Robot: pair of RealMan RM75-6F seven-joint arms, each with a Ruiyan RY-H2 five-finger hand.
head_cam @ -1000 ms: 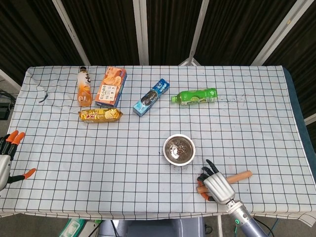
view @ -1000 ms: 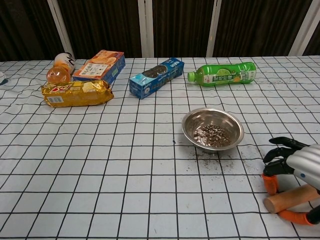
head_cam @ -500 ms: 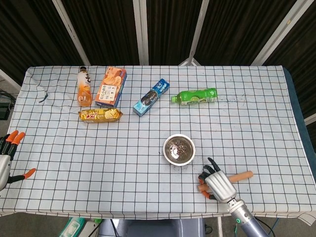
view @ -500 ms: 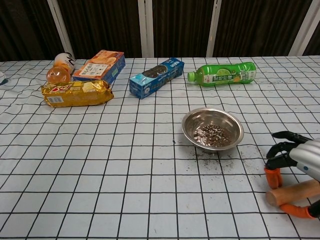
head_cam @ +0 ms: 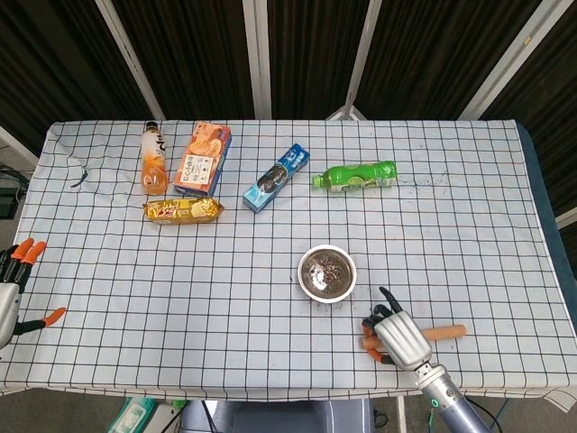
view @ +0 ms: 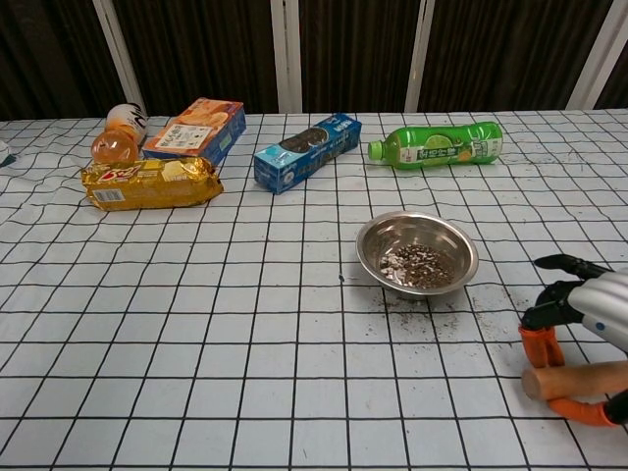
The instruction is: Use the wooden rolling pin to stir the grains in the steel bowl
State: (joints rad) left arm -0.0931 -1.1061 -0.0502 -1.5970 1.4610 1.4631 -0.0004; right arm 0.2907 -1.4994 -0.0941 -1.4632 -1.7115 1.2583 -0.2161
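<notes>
1. Left hand (head_cam: 11, 289) is hanging off the desk's (head_cam: 180, 271) left edge, fingers spread, holding nothing; it's well apart from everything task-related and isn't showing in the chest view.
2. Steel bowl (head_cam: 327, 272) is sitting upright near the desk's front-right, w/ grains (view: 417, 267) pooled in the bottom and a few specks scattered on the cloth just in front. Prob. light and thin-walled, so it's likely to skid or tip if pushed hard from the side.
3. Wooden rolling pin (head_cam: 442, 332) is lying flat on the desk, right of and nearer the front edge than the bowl, not touching it. Looks stiff, smooth, round, so it's liable to roll or slip; best taken around the middle of the shaft w/ a full wrap, leaving one end free for stirring.
4. Right hand (head_cam: 398, 335) is arching over the pin's left end, palm down, fingers curling around it on both sides. Whether the grip is actually tight, can't tell; pin is resting on the desk, not lifted.
</notes>
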